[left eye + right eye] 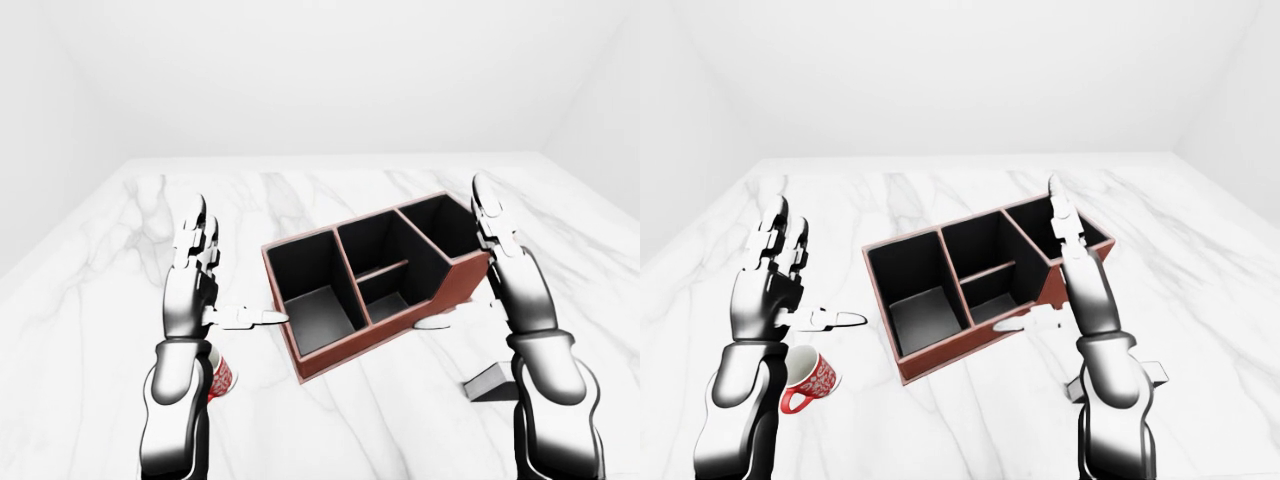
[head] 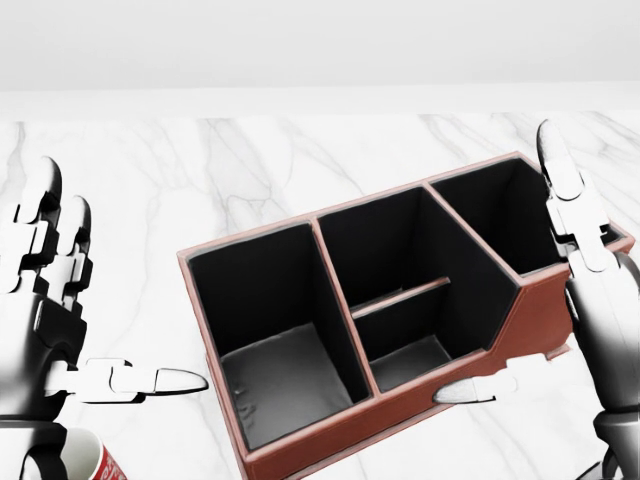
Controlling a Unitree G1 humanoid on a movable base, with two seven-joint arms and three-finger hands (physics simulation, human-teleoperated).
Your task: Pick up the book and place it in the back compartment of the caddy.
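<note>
Nearest, a grey book [image 1: 492, 381] lies flat on the marble bench [image 1: 100, 260], just beside the right forearm. Both the left robot hand [image 1: 195, 280] and right robot hand [image 1: 505, 270] are spread wide, holding nothing. The right should drop low, close across the book's edges, then lift toward the caddy [image 1: 375, 275]

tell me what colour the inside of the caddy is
Black inside the caddy, with reddish-brown outer walls; clearest in the head view.

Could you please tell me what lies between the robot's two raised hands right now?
The caddy sits between the left hand and right hand, its compartments empty, as the left-eye view shows best.
</note>
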